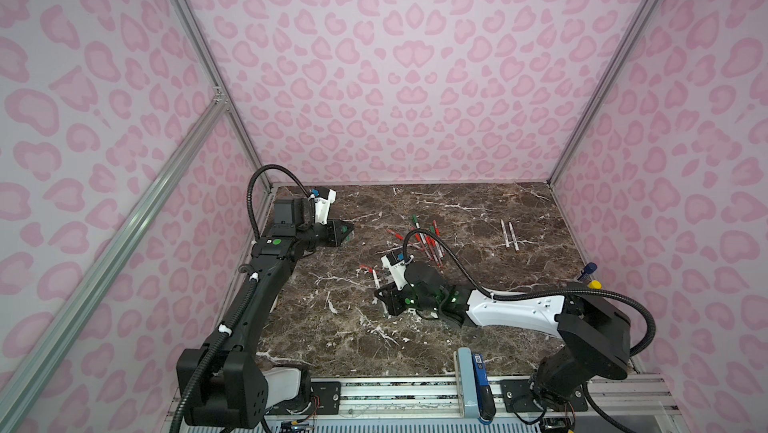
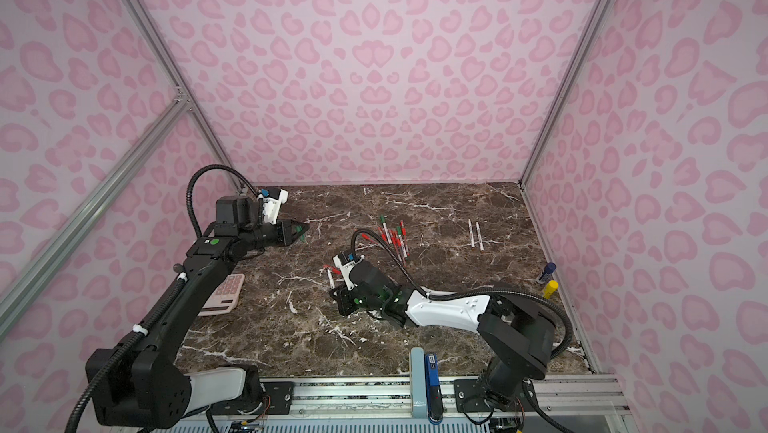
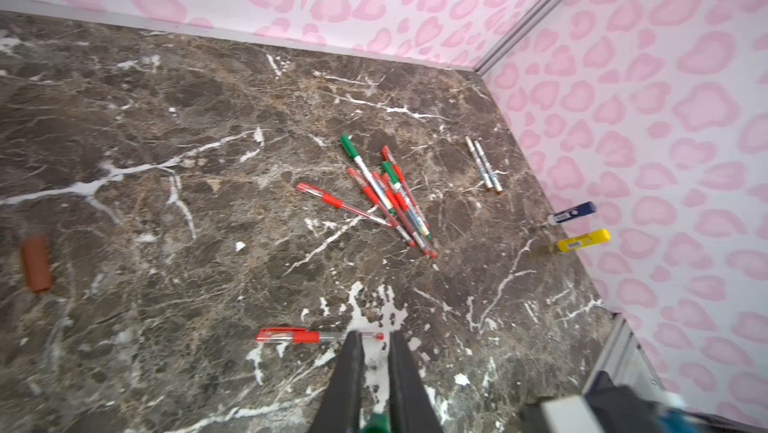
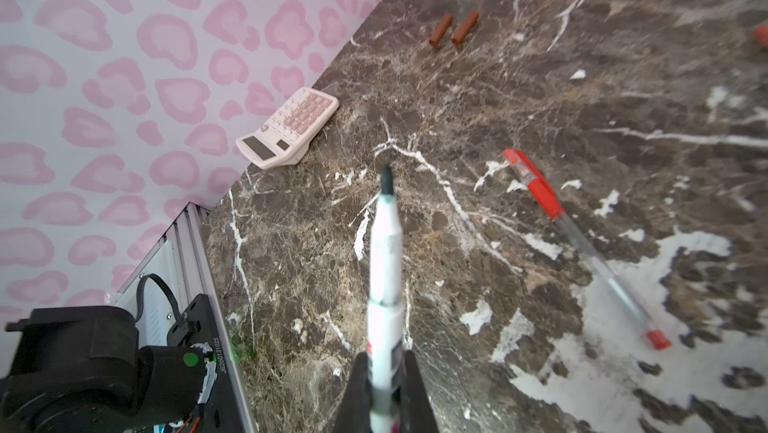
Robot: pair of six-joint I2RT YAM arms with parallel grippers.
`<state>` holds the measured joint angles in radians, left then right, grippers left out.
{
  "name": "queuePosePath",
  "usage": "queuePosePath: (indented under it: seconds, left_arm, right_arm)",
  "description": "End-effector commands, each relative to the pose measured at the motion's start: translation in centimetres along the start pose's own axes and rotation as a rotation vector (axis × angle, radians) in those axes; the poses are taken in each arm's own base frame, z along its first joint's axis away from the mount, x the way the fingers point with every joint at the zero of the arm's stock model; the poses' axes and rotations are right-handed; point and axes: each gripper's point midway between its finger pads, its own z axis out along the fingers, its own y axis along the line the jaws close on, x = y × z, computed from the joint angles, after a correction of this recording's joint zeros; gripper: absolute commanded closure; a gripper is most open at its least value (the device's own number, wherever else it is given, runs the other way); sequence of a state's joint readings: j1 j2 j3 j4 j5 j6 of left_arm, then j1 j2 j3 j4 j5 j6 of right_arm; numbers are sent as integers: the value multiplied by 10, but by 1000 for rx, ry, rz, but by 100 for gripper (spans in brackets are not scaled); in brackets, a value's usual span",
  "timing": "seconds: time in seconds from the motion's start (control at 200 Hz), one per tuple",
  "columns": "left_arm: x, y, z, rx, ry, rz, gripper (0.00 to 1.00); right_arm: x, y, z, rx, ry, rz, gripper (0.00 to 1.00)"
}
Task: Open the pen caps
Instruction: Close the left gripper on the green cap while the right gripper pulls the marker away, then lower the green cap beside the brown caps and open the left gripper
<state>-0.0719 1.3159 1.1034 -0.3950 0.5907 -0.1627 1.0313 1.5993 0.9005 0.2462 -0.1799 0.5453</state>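
Tightly closed, left fingers (image 3: pixel 351 372) pinch a green cap (image 3: pixel 376 421), right fingers (image 4: pixel 360 385) a white pen (image 4: pixel 384 269); nearby label (image 4: pixel 219 355) reads "JG260131025".

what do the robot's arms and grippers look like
The left arm is mostly black with a green sticker; the right arm has a white forearm shell and green lights. Each carries a ribbed black cable and white wrist camera mount. The left gripper and right gripper have tapered black fingers.

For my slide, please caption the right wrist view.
Right end effector grips an uncapped white pen; a red pen and two brown caps lie nearby.
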Motion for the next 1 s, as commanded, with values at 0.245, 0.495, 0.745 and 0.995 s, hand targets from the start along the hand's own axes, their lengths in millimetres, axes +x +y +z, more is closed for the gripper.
queuePosePath:
  seconds: [0.245,0.495,0.745,0.995]
  left_arm:
    - [14,83,41,-305,214,-7,97]
    - [15,136,80,-434,386,-50,97]
    - [30,176,120,-490,526,-86,97]
    - [45,206,144,-552,608,-88,97]
  right_arm:
    - [-5,-44,-55,167,-46,4,100]
    - [-7,-62,-101,270,-96,18,100]
    - [-16,-74,-141,339,-182,37,100]
    - [-12,-81,-148,349,-210,75,100]
